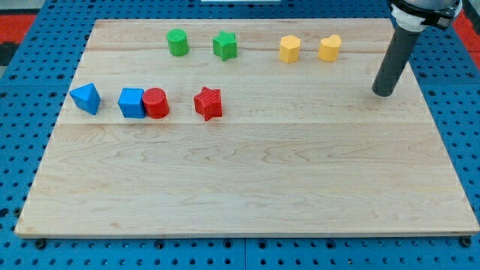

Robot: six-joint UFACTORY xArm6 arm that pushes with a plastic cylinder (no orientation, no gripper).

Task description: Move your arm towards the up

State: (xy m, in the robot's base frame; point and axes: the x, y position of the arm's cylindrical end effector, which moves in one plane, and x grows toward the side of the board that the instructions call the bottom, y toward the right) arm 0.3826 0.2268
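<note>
Wood board [247, 180] on blue pegboard. My tip [383, 94] at right, clear of yellow blocks [309, 49]; no gripper, holds nothing. Step: likely mid-travel. Next: straight slide toward view's left.

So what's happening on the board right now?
My tip rests on the wooden board near the view's right edge, touching no block. The nearest is the yellow heart, up and to its left. The blue cube and red cylinder sit touching at the view's left.
</note>
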